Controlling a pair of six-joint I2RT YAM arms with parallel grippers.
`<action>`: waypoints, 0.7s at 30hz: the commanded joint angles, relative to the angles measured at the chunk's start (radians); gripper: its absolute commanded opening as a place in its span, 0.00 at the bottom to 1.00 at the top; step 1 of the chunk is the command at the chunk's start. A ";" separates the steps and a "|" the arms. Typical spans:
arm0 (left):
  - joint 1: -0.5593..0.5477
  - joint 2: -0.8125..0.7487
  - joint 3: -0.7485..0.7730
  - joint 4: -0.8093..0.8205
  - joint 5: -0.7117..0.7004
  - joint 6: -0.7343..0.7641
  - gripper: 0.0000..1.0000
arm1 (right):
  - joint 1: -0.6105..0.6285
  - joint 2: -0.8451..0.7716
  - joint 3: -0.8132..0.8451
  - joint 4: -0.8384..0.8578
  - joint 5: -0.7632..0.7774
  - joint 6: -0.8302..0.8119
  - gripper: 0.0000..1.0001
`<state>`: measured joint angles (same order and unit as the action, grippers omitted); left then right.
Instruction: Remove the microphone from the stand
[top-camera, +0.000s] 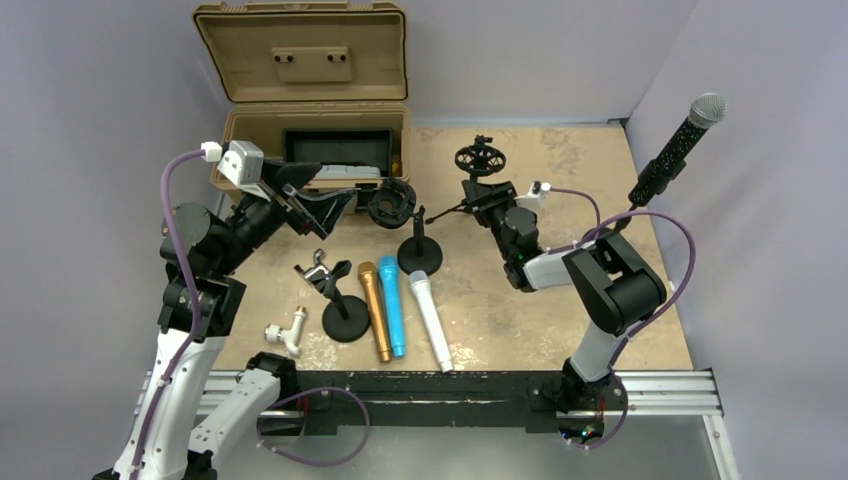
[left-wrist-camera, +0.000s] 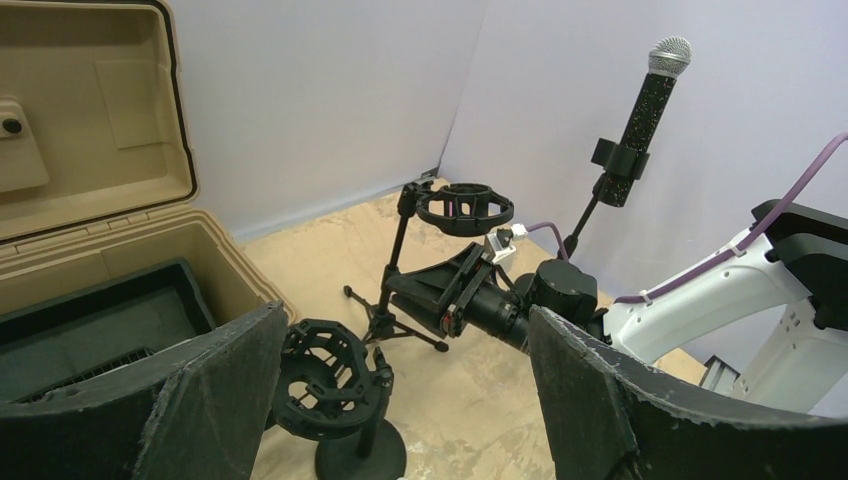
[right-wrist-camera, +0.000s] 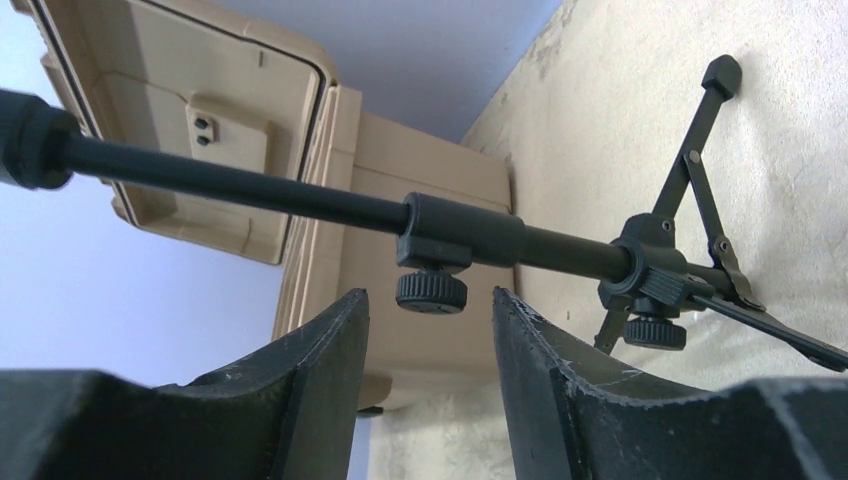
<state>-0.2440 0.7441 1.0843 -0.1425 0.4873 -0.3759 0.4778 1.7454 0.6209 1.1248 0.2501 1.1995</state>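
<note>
i am looking for the microphone (top-camera: 678, 150). it is sitting in the clip (left-wrist-camera: 620, 157) of its stand (left-wrist-camera: 580, 222) at the far right side of the counter (top-camera: 590, 160), up high, and no pincer is touching it. its long body is leaning, with the silver head pointing up and away to the right. my right pincer (right-wrist-camera: 428, 300) is sitting open with nothing in it, and the pole of a small tripod (right-wrist-camera: 300, 195) is crossing just past its tips (that is a different stand, with an empty ring (top-camera: 480, 158) on top). the microphone is lying off to the right of this pincer. my left pincer (top-camera: 322, 205) is gaping wide, holding nothing, well apart by the tan case (top-camera: 300, 60). so i am thinking the right arm is the nearer one.
</note>
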 joint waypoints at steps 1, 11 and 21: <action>0.009 0.001 0.002 0.045 0.014 -0.011 0.88 | -0.013 -0.009 0.042 0.020 0.063 0.055 0.46; 0.011 0.005 0.000 0.047 0.017 -0.012 0.88 | -0.019 0.000 0.077 -0.051 0.078 -0.015 0.03; 0.011 0.003 0.000 0.048 0.020 -0.016 0.88 | -0.015 -0.037 0.171 -0.450 0.350 -0.573 0.00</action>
<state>-0.2424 0.7483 1.0843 -0.1413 0.4915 -0.3832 0.4706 1.7256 0.7605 0.8886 0.4034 0.9234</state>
